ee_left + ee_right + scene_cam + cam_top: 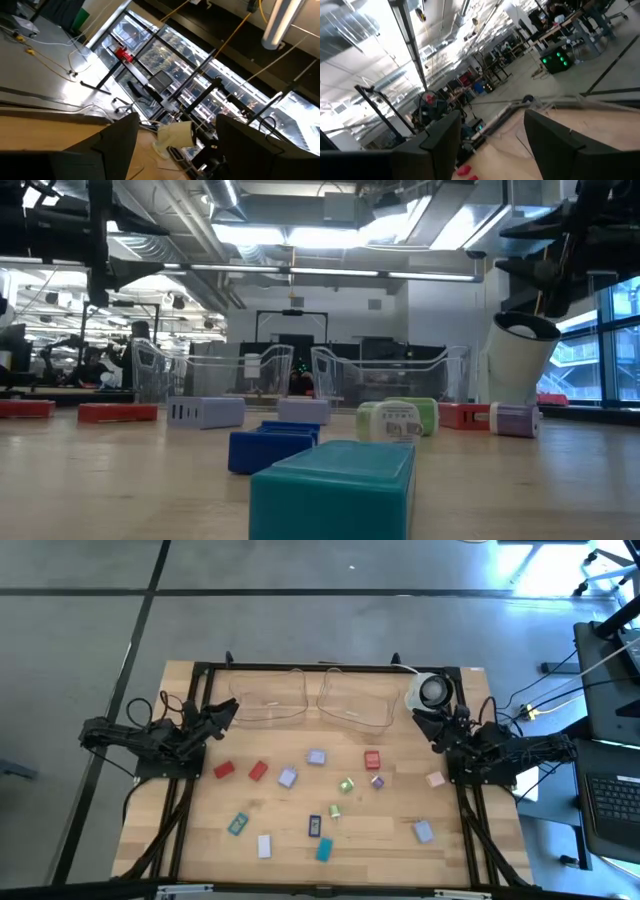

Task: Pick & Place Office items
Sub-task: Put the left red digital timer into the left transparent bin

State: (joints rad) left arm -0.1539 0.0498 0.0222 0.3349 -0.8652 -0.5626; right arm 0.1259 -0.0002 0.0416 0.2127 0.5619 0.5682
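Small blocky office items (316,756) in red, lilac, teal, green and dark blue lie scattered across the wooden counter (200,840), none held, while the left pincer (222,716) and right pincer (428,727) hang open and empty at its far corners.

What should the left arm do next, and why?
Probably lower the left end effector toward the nearest red block. It is open and empty at the table's edge, both clear trays look empty, and all the pieces lie loose on the table.
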